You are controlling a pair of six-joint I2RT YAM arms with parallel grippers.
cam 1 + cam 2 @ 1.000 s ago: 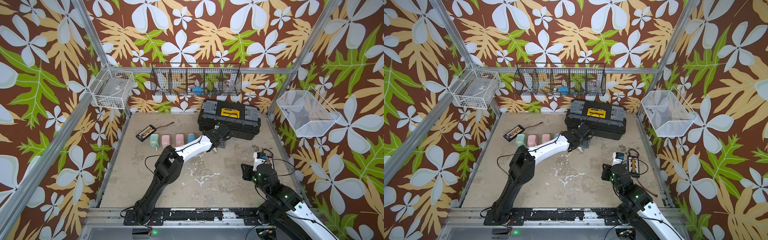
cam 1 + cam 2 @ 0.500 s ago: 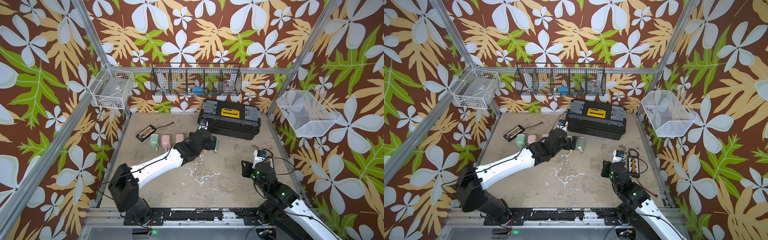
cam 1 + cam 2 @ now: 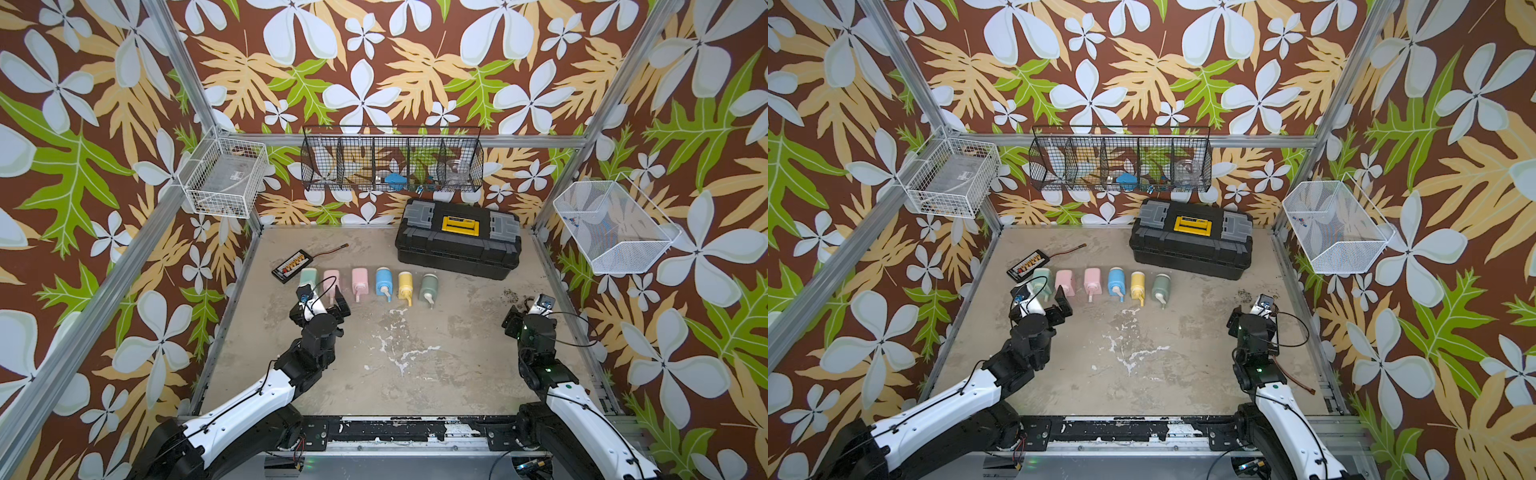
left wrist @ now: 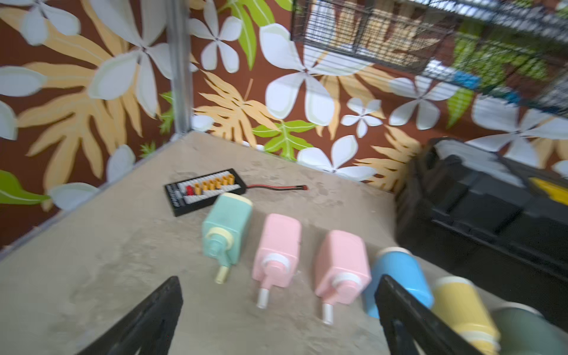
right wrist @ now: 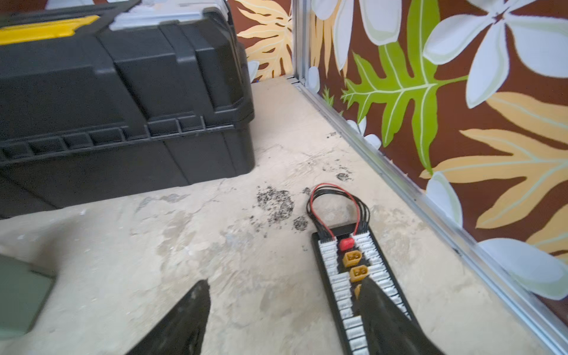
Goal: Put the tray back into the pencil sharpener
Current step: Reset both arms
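Left gripper (image 4: 279,279): jaws spread wide, empty, near the mint pencil sharpener (image 3: 308,277). Row of six runs to the grey-green pencil sharpener (image 3: 428,286), by the toolbox (image 3: 457,245); tray indistinguishable. Right gripper (image 5: 284,282): jaws apart, empty, above a connector board (image 5: 352,261).

In the left wrist view you get the dark green pencil sharpener (image 4: 522,330) only as a blurred corner cut by the frame's edge. The toolbox (image 4: 479,209) there is smeared and runs out of frame. In the right wrist view one finger (image 5: 390,322) of the right pincer (image 5: 284,282) covers part of the charging board (image 5: 333,276), whose near end is cut off. In both top views what lies in the black wire basket (image 3: 392,164) is too small for you to tell.
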